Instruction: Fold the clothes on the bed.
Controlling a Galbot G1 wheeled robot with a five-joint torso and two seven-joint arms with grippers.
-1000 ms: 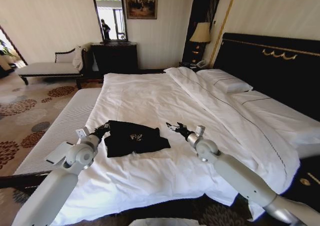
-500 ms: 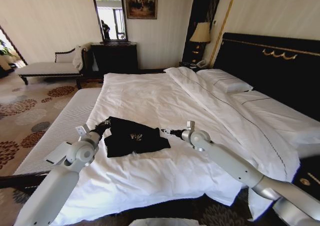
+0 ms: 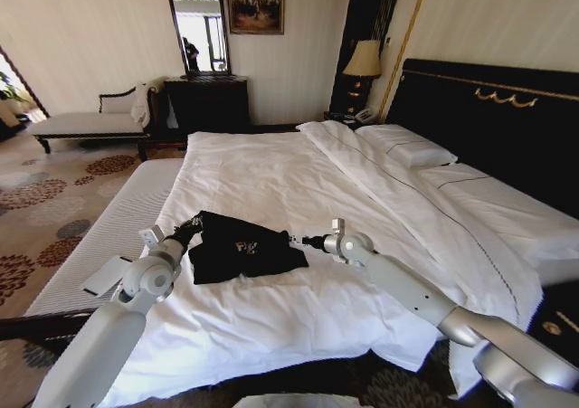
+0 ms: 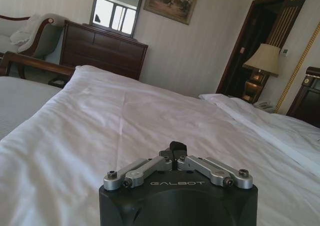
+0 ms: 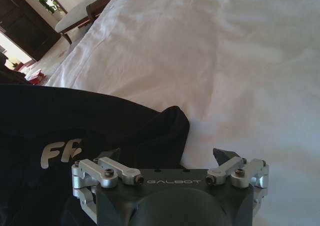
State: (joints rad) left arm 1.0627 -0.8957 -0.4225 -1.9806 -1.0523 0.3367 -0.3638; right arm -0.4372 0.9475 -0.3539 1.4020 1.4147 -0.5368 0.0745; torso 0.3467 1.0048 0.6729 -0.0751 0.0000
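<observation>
The black T-shirt (image 3: pixel 242 247) lies crumpled on the near part of the bed (image 3: pixel 298 191), toward its left side, with white duvet open all around it: a broad bare stretch runs up to the pillows (image 3: pixel 407 146) and another across to the right edge. The left gripper (image 3: pixel 192 224) sits at the shirt's left edge; in the left wrist view its fingers (image 4: pixel 176 148) are drawn together, though whether any cloth is caught between them cannot be made out, since the shirt is hidden below the gripper body there. The right gripper (image 3: pixel 297 240) reaches in from the right to the shirt's right edge. In the right wrist view its fingers (image 5: pixel 223 156) stand wide apart, one over the dark fabric (image 5: pixel 100 131) and the other over bare sheet. The white chest lettering (image 5: pixel 60 153) is cut off by a fold of the shirt, only its first letters legible.
</observation>
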